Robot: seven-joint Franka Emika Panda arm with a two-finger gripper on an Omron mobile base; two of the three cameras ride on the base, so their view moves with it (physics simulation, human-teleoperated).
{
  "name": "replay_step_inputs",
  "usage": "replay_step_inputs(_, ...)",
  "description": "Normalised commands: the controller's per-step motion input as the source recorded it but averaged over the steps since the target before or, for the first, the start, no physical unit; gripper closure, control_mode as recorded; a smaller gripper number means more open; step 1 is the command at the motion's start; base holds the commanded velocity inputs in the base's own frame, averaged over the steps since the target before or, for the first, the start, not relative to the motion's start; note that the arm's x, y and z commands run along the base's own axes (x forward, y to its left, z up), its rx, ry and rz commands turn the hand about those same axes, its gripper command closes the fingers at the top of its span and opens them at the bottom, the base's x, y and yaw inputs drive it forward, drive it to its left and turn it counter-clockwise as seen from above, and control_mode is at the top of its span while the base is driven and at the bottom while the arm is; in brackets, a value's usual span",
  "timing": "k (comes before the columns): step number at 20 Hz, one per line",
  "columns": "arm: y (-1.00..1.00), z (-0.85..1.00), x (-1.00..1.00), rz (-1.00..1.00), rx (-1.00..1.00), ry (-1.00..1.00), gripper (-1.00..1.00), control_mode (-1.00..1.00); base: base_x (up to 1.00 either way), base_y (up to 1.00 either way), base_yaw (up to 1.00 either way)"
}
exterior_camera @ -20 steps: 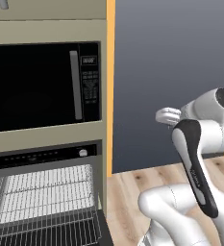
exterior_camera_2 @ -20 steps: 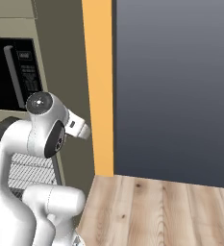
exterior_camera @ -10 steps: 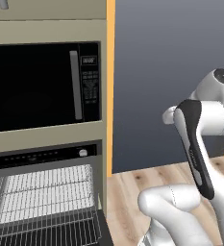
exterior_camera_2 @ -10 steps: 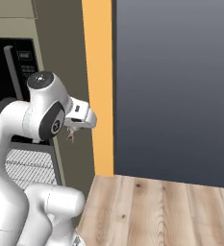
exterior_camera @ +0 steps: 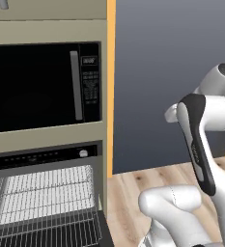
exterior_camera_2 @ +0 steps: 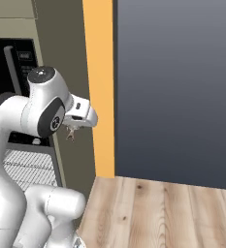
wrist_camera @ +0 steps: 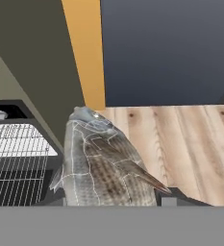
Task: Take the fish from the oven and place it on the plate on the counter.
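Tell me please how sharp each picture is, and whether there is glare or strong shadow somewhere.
Left base view: even flat light, no glare on the microwave door, the oven racks crisp. Right base view: a little soft, the gripper small and hard to read. Hand view: the fish close and sharp, its scales clear; the wood floor shows only faint shading.

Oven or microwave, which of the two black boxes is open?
The lower one, the oven: its grey wire racks stick out in plain view. The microwave above it is shut, its door flat behind the upright grey handle.
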Motion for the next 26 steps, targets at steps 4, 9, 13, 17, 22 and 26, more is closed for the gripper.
replay_step_inputs(4,0.00,0.00,-0.08,0.00,0.00,0.00,1.00,-1.00,0.00,0.00,0.00)
replay_step_inputs(9,0.00,0.00,0.00,0.00,0.00,0.00,1.00,1.00,-0.79,-0.31,0.02)
replay_step_inputs(13,0.00,0.00,0.00,0.00,0.00,0.00,1.00,1.00,-0.50,-0.48,0.18)
replay_step_inputs(17,0.00,0.00,0.00,0.00,0.00,0.00,1.00,1.00,-0.20,-0.50,0.30)
replay_step_inputs(22,0.00,0.00,0.00,0.00,0.00,0.00,1.00,1.00,-0.09,-0.67,0.58)
replay_step_inputs(26,0.00,0.00,0.00,0.00,0.00,0.00,1.00,1.00,-0.04,-0.50,0.79)
